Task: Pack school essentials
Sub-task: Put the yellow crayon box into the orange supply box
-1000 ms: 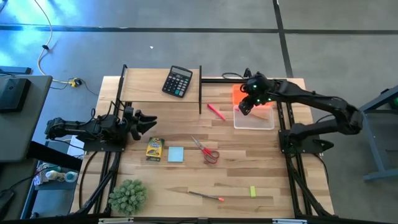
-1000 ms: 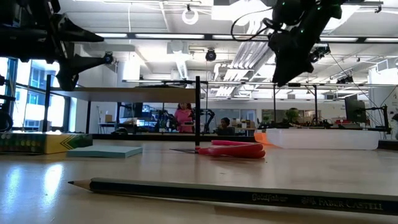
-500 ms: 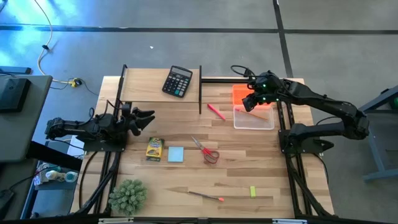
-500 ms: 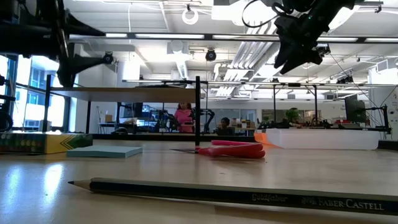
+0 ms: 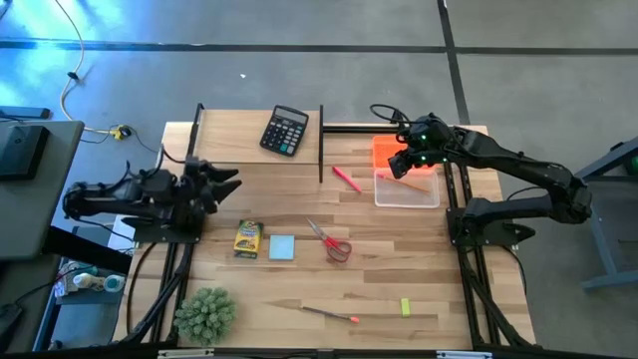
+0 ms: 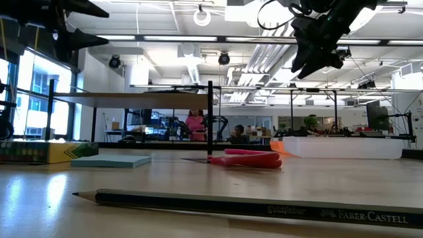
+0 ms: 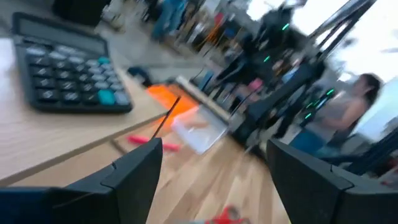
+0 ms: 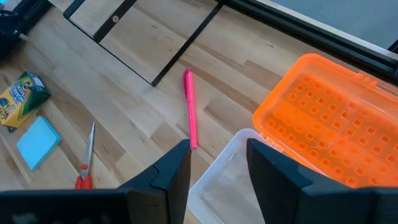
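Left pincer hangs over the left edge of the desk, its fingers spread apart with nothing between them and touching nothing. Over at the far right corner, the right pincer hovers above the clear plastic box; its two dark fingers stand parted with bare space between, holding nothing.

The school things lie scattered and loose on the wood. A yellow crayon box sits just beside a pale blue note pad, the two close but apart. Right of them lie the red-handled scissors, handles toward the near edge. A pink-red marker rests near the clear box, and from the right wrist camera it lies slantwise on the boards. Along the near edge a thin pencil lies flat, well apart from a small lime-green eraser. An orange lid lies against the far side of the clear box.

A black calculator sits at the far edge, and a spiky green plant stands at the near left corner. Beyond the desk the room is a bright open workspace with ceiling lights, and people show far off
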Tool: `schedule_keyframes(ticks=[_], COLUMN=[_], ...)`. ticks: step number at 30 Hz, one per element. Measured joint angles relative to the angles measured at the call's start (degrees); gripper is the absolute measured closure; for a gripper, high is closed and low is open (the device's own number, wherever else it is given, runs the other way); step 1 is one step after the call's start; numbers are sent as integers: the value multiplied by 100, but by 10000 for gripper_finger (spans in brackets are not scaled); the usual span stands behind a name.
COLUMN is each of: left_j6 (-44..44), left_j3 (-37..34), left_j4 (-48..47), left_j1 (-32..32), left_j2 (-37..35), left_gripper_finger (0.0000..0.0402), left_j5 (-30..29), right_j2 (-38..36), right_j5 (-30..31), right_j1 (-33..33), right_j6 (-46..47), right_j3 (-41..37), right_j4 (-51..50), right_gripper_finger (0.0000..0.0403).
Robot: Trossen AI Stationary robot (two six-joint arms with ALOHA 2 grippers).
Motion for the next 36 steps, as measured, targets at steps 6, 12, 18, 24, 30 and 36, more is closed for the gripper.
schedule_keyframes(ticks=[6,12,18,24,30,36], left_j6=[-651,-1494,-2630,-3381,-4044,-4460], left_j3=[1070,2068,2753,2781,2779,2779], left_j4=[-1267,-2517,-3751,-4100,-4384,-4373], left_j1=[0,0,-4,-4,-38,-162], left_j2=[961,2015,3012,3865,4681,5268], left_gripper_finger=[124,124,124,124,124,124], left_j5=[-36,65,729,1354,1721,2016], right_j2=[0,0,2,2,2,4], right_j5=[0,2,2,4,4,4], right_j1=[0,0,0,2,2,2], right_j6=[-261,-516,-692,-922,-1002,-1137], right_j3=[0,0,0,0,0,0], right_j4=[-2,-4,-4,-4,-2,13], right_gripper_finger=[258,258,258,258,258,258])
